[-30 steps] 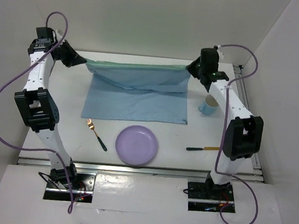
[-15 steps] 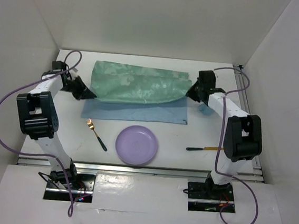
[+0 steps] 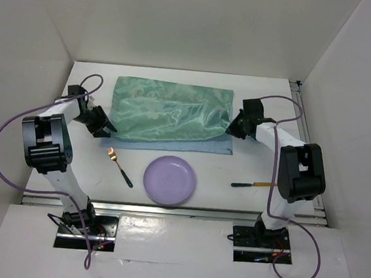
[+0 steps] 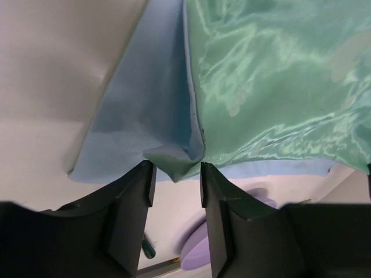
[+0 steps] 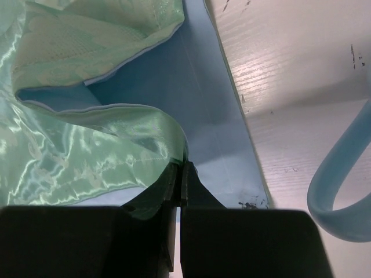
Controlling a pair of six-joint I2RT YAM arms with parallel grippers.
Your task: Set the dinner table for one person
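The green satin cloth (image 3: 168,110), blue on its underside, lies folded over itself at the back of the white dinner table (image 3: 268,94). My left gripper (image 3: 107,131) stands open at the cloth's near left corner. In the left wrist view that corner (image 4: 174,163) lies loose just off the tips of the left gripper (image 4: 177,174), and neither pad touches it. My right gripper (image 3: 231,130) is shut on the cloth's right corner. The right wrist view shows the green edge (image 5: 168,145) pinched in the right gripper (image 5: 179,169).
A lilac plate (image 3: 170,179) sits at the front middle. A gold fork with a dark handle (image 3: 118,165) lies to its left and a dark-handled knife (image 3: 250,183) to its right. A light blue cup (image 5: 342,197) stands just right of my right gripper.
Both arms came down and forward, laying the raised cloth flat with its green side up. The left gripper's jaws have parted and let go of the corner; the right stays shut.
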